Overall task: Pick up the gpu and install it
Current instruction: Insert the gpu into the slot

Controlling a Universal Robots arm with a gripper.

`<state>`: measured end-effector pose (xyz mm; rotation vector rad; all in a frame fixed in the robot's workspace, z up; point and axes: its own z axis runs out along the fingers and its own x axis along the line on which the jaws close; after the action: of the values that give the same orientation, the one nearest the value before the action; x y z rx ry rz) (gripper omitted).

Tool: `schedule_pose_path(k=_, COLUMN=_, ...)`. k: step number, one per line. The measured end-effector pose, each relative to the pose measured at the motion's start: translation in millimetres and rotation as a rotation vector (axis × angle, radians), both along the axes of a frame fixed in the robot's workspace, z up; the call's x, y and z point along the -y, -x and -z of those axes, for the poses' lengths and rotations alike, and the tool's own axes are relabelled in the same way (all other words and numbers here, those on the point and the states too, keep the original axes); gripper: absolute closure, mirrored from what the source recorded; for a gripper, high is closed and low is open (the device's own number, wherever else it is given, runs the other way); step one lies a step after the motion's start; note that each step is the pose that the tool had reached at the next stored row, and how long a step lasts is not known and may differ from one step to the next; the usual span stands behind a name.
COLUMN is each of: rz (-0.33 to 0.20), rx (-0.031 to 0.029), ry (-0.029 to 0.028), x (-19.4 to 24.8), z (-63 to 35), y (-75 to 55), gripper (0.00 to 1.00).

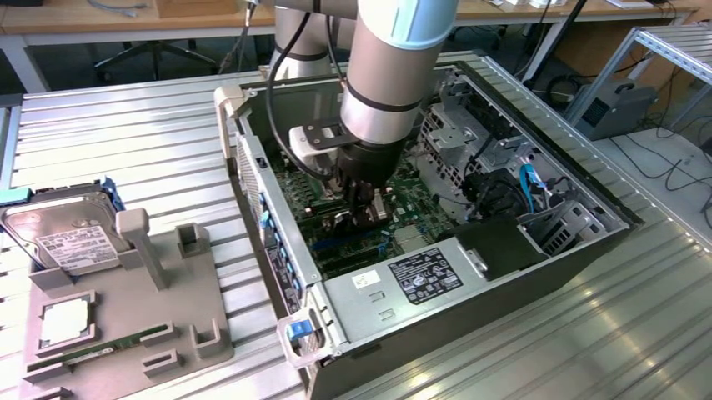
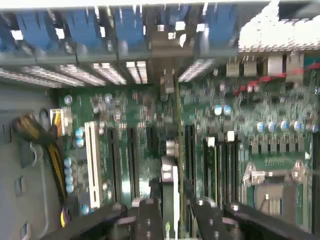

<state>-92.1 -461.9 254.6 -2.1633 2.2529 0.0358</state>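
A robot arm (image 1: 384, 75) is reaching down into an open computer case (image 1: 250, 125) that is lying on its side near the middle of a ribbed metal surface (image 1: 112, 142). Its fingers (image 2: 149, 220) are pinching the gpu (image 2: 169, 175), one on each face of the thin card, which is showing edge-on in the wrist view. The card is standing upright over the green motherboard (image 2: 125, 110), lined up along the rows of long black slots (image 2: 131, 160), with a white slot (image 2: 92, 165) running parallel a little to one side. Whether its lower edge is touching a slot cannot be told. In the exterior view the fingers are hanging low inside the case, over the middle of the board and just beyond the labelled power supply (image 1: 428, 275). Well apart from the case, toward the surface's edge at the exterior view's left, a grey holder tray (image 1: 167, 325) is carrying a silver hard drive (image 1: 67, 237) with a white label, a square processor chip (image 1: 67, 321) and a narrow green memory stick (image 1: 95, 354).
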Motion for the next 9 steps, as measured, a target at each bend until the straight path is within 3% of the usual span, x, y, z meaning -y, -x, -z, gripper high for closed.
schedule_pose_path(k=9, rz=0.0, rx=-0.0004, ry=0.0011, x=0.2, z=5.5, y=0.0, gripper=0.73)
